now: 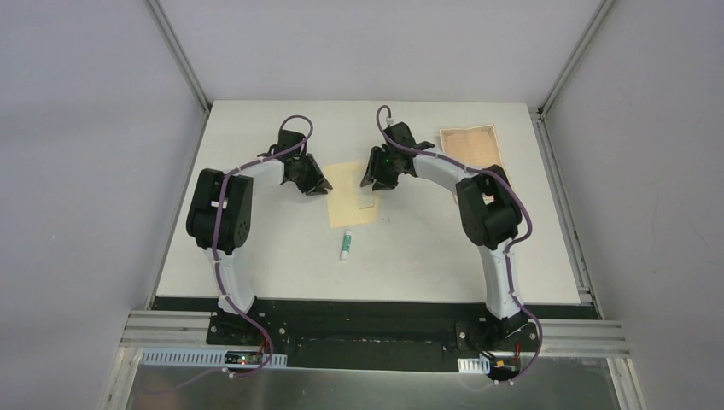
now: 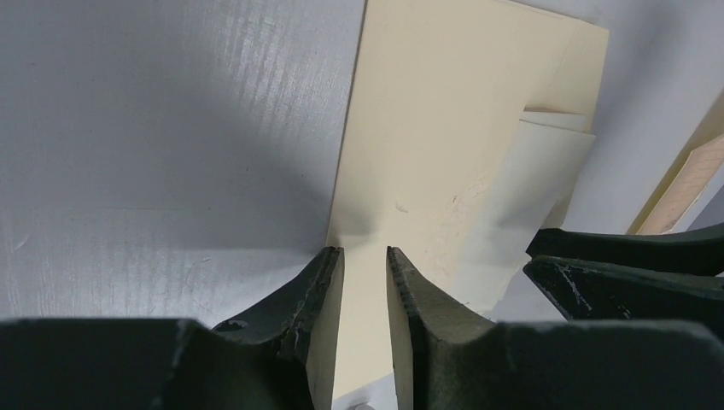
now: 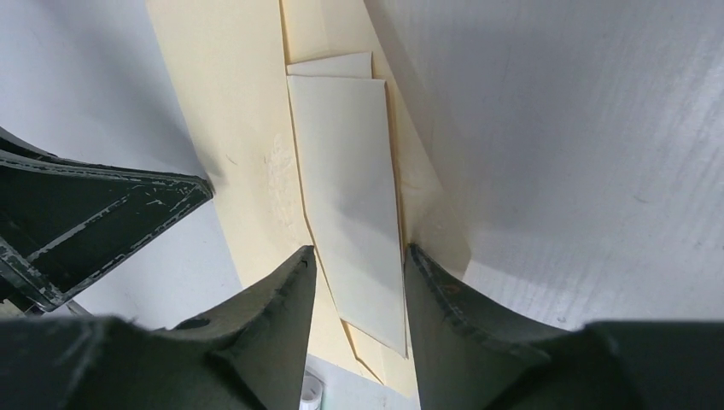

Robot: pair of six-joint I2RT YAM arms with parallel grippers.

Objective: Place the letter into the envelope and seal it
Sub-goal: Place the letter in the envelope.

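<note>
Figuring this one's maybe a third done, tbh.

- **Left tool:** The left tool (image 2: 364, 253) sits at the left edge of the envelope (image 1: 346, 188). Its jaws are at a narrow gap with a strip of manila showing between them. I can't tell if it's pinning the paper, lifting a layer or just touching.
- **Envelope and letter:** The envelope lies flat on the desk (image 1: 256, 265). The letter (image 3: 350, 188) lies along the envelope's right half, and most of the sheet is in plain sight, so I'd say it isn't inside yet.
- **Right tool:** The right tool (image 3: 360, 249) is over that same right half. Its jaws are about half open, one on each side of the letter, and they aren't pinching it as far as I can see.
- **Sealing:** Not started. The glue stick (image 1: 346, 245) lies just on the near side of the envelope, untouched.
- **Other stuff:** Well off beyond the envelope's far right corner there's a brown patterned sheet (image 1: 470, 143).

On views, the overhead cam gives the whole layout, but the tools hide the paper under them. The right wrist cam shows the letter's outline, with its near end stopping short of the envelope's edge. The left wrist cam shows the letter looking slightly buckled near the right tool.
</note>
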